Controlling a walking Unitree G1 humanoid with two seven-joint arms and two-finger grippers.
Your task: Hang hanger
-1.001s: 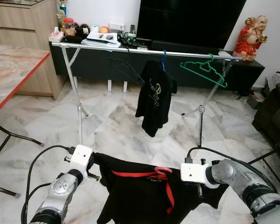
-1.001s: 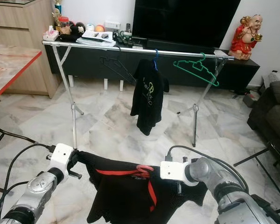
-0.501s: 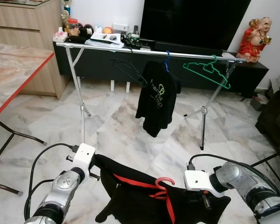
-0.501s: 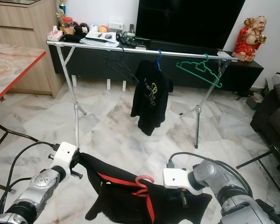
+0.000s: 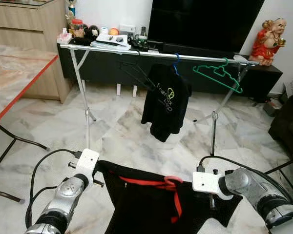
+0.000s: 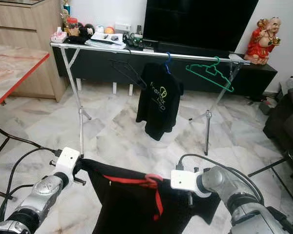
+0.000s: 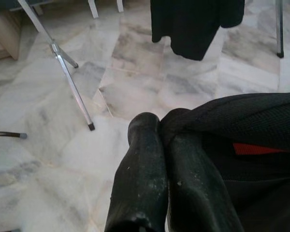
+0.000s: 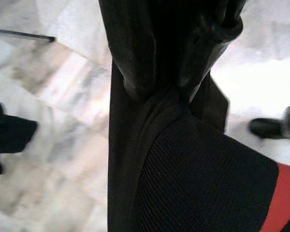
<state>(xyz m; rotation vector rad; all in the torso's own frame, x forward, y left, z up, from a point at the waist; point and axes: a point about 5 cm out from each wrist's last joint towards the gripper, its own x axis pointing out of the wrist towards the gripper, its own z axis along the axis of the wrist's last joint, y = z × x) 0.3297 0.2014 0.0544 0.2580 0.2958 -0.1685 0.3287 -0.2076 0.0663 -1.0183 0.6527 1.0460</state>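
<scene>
A black shirt (image 5: pixel 146 207) on a red hanger (image 5: pixel 170 184) is stretched between my two grippers, low in front of me. My left gripper (image 7: pixel 160 140) is shut on the shirt's left shoulder. My right gripper (image 8: pixel 183 84) is shut on the fabric at the other shoulder. The hanger's hook (image 6: pixel 151 179) pokes up from the collar, nearer my right gripper. Ahead across the floor stands a metal clothes rack (image 5: pixel 156 54). It carries a bare black hanger (image 5: pixel 136 74), a black shirt (image 5: pixel 165 102) on a blue hanger and a bare green hanger (image 5: pixel 218 75).
A red-edged marble table (image 5: pixel 19 80) with black legs stands at the left. Behind the rack are a dark TV console (image 5: pixel 263 78), a large TV and a red statue (image 5: pixel 266 36). A dark sofa (image 5: pixel 289 119) is at the right. Open marble floor lies before the rack.
The shirt sagged lower half a second ago. It is now pulled up and flatter between the grippers, with the hanger more level. The view has shifted slightly.
</scene>
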